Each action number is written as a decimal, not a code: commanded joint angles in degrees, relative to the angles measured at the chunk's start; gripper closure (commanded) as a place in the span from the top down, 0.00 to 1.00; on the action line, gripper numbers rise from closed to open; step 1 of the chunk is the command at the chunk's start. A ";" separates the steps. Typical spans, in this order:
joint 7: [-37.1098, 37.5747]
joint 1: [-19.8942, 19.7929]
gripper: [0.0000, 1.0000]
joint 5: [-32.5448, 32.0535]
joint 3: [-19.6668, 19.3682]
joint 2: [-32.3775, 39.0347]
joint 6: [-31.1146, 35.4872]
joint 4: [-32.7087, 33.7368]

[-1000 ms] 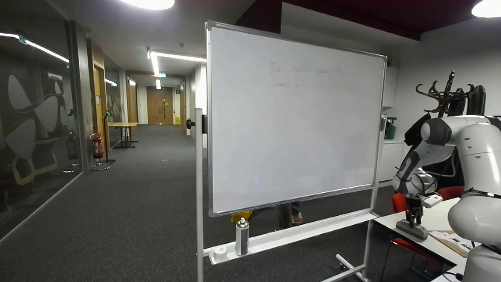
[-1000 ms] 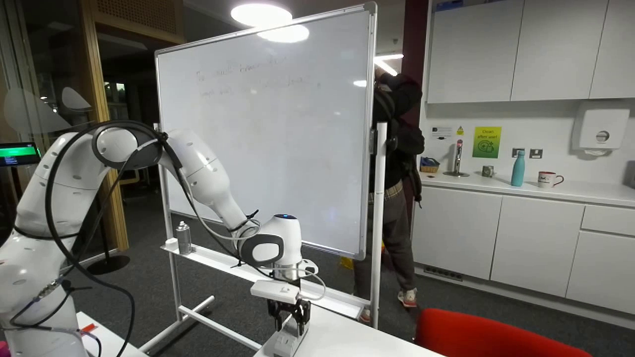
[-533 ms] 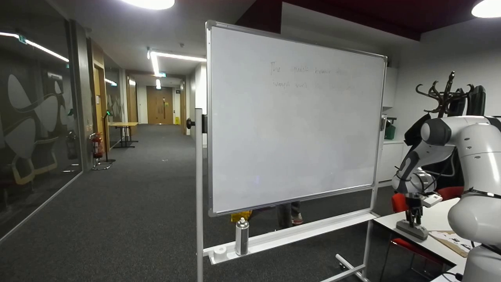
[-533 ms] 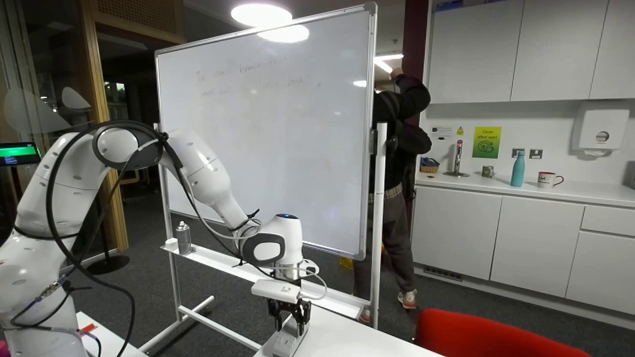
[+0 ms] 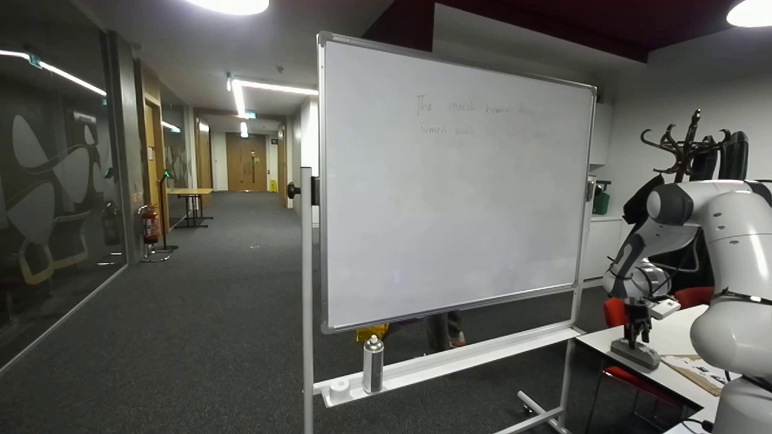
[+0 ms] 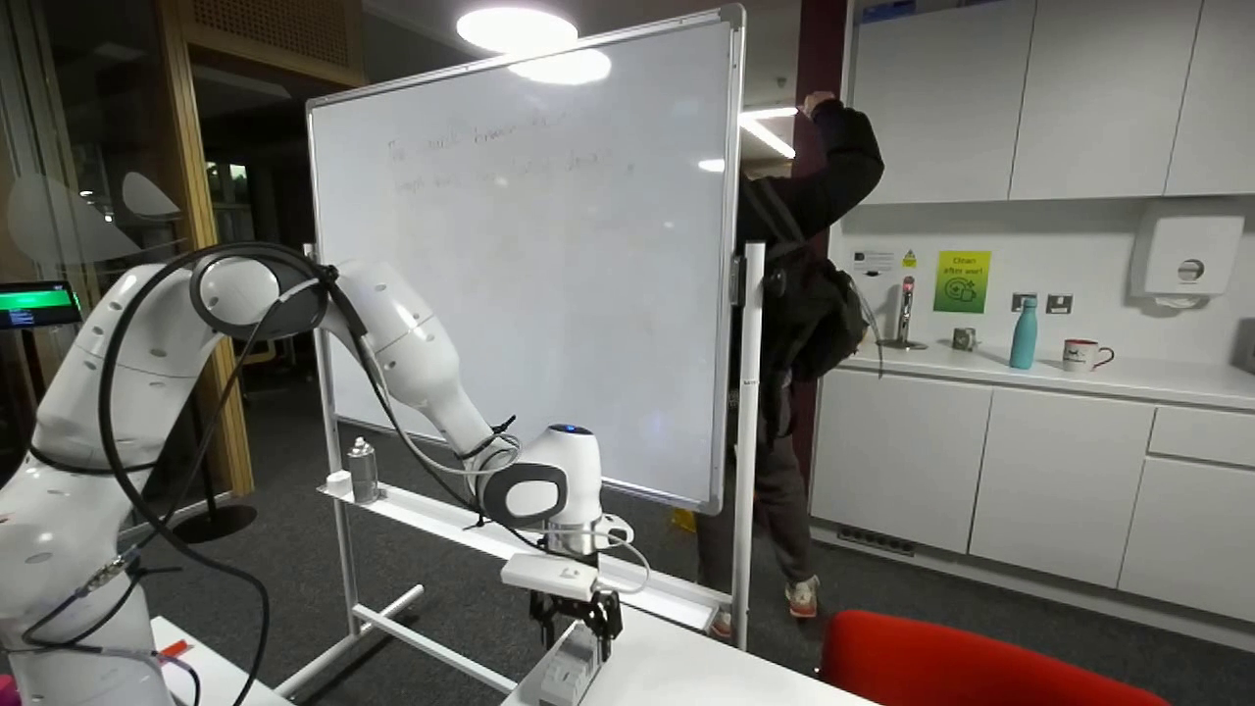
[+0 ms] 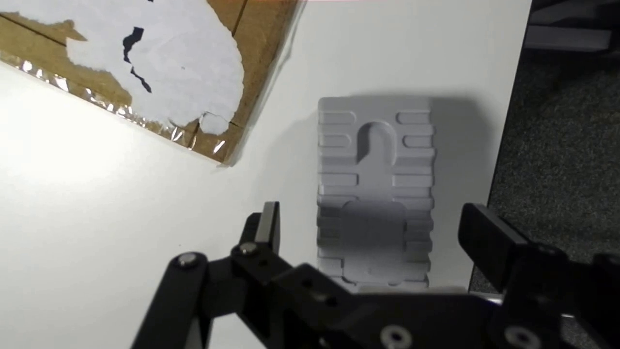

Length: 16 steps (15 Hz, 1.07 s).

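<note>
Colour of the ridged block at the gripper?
The ridged block is plain grey, best seen in the wrist view.

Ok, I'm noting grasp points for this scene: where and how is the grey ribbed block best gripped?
Probably across the middle of the grey ribbed block, on its notched long sides, coming from above: it lies flat on the table, longer than wide, and the open claw spans its width in the wrist view.
</note>
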 commanded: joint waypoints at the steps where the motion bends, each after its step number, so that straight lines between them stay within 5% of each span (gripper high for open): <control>1: -0.06 0.28 1.00 -0.11 -0.26 2.00 -1.72 2.74; 2: 0.03 0.37 1.00 -0.26 -0.28 2.37 -1.71 3.03; 3: 0.26 0.45 0.75 -0.30 -0.29 2.71 -1.44 3.21; 4: 0.36 0.56 0.74 -0.51 -0.39 2.92 -1.14 3.17; 9: 2.50 1.65 0.35 -1.62 -1.65 0.76 0.45 0.44; 16: 4.23 3.22 0.35 -3.61 -5.03 -13.73 2.37 -11.77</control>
